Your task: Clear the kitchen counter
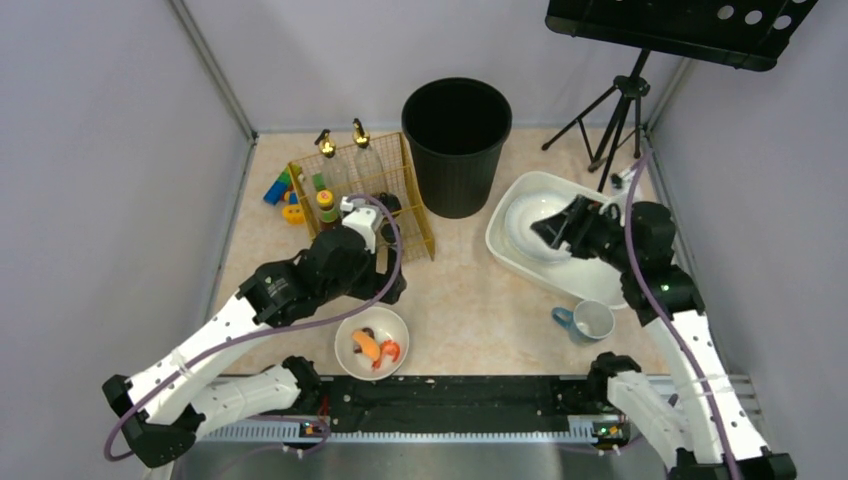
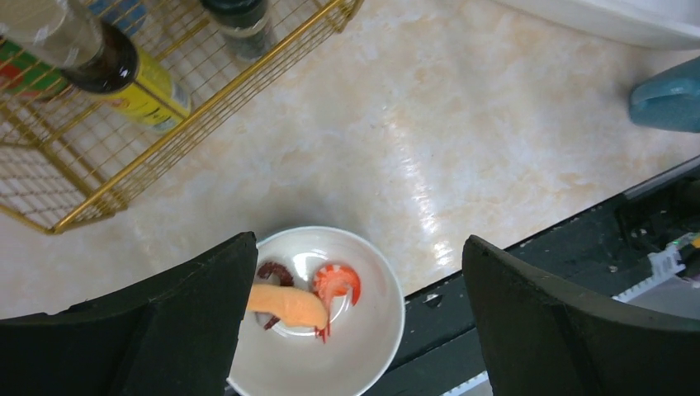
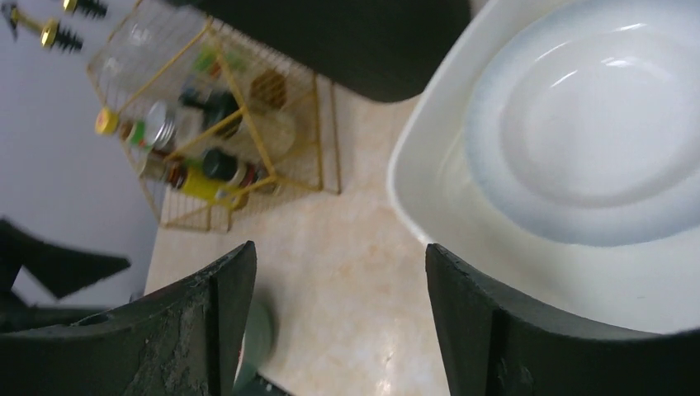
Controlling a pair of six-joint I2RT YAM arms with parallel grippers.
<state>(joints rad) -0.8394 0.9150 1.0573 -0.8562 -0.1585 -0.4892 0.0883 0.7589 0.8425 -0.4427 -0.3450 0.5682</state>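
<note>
The beige speckled kitchen counter (image 1: 470,290) holds a white bowl (image 1: 400,330) near the front edge, with an orange piece (image 2: 289,304), a red shrimp (image 2: 338,282) and a dark red piece (image 2: 272,271) in it. A blue mug (image 1: 588,320) stands at the front right. My left gripper (image 1: 388,283) is open and empty, hovering just behind and above the bowl (image 2: 380,330), which shows between its jaws in the left wrist view (image 2: 355,305). My right gripper (image 1: 555,232) is open and empty over the white tub (image 1: 570,275), which holds a white plate (image 1: 525,215).
A gold wire rack (image 1: 415,215) of bottles and jars stands at the back left, with toy blocks (image 1: 280,190) beside it. A black bin (image 1: 456,145) stands at the back centre. A tripod stand (image 1: 620,110) is at the back right. A black rail (image 1: 450,400) runs along the front edge.
</note>
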